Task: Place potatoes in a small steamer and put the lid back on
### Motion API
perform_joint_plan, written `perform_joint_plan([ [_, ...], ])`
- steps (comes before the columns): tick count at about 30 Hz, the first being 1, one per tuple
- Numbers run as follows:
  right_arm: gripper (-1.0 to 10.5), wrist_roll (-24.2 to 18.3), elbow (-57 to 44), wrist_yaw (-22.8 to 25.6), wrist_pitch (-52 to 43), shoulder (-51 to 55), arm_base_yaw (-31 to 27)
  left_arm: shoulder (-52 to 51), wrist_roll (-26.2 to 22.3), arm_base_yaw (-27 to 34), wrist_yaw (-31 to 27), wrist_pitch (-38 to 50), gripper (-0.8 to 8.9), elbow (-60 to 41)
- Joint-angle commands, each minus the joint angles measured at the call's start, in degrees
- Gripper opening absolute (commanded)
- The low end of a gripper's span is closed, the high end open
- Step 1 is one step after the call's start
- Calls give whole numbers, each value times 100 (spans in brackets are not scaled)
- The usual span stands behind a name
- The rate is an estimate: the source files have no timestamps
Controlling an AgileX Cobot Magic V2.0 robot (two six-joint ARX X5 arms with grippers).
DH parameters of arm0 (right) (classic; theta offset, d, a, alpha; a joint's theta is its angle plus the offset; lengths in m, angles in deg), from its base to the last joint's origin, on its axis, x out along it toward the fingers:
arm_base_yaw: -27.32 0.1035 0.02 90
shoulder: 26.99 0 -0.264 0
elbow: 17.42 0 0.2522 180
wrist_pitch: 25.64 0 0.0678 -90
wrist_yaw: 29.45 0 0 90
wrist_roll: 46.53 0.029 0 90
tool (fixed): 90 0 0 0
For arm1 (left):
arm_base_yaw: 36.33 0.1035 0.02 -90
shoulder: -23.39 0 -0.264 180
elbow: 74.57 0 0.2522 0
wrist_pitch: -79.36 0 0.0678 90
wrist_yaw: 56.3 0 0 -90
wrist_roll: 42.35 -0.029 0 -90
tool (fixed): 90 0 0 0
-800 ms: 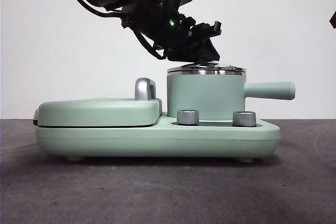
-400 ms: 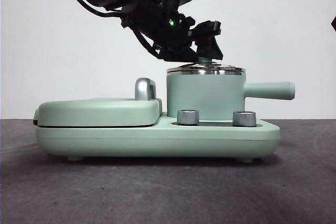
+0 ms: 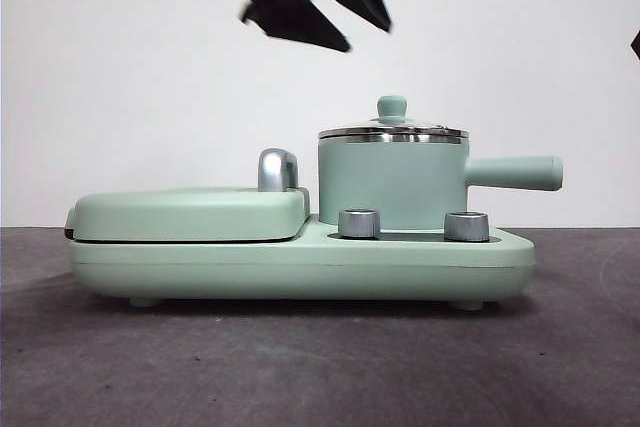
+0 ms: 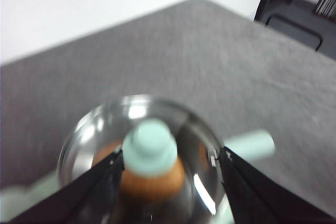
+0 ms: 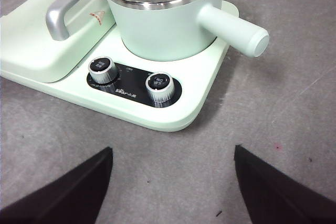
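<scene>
- Potato [image 4: 152, 182] inside steamer [image 3: 392, 187] on counter, glass lid [image 3: 392, 131] seated on top.
- Left tool [image 4: 168, 182] open, raised above knob; right tool [image 5: 173, 192] open, waiting nearby.
- Risk: lid possibly resting off-centre on rim, slipping if bumped.

Left gripper [image 3: 330, 22] raised high, jaws spread, right gripper [image 5: 173, 192] jaws apart

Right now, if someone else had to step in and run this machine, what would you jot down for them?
Left gripper: open, empty, above the round clear glass lid.
Right gripper: open, empty, waiting over the table near the dials.
The lid sits on the mint-green cylindrical steamer pot; the orange-brown potato shows through the glass inside.
Done: potato in, lid on.
Left: nothing visible, beyond moving the arms clear.
</scene>
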Motion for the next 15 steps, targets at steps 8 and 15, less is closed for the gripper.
perform_joint_plan([
  [8, 357, -68, 37, -48, -175, -96, 37, -1163, 221, 234, 7, -1095, 297, -754],
  [15, 357, -240, 39, -542, -885, -741, 42, -2771, 577, 426, 2, -778, 298, -2555],
])
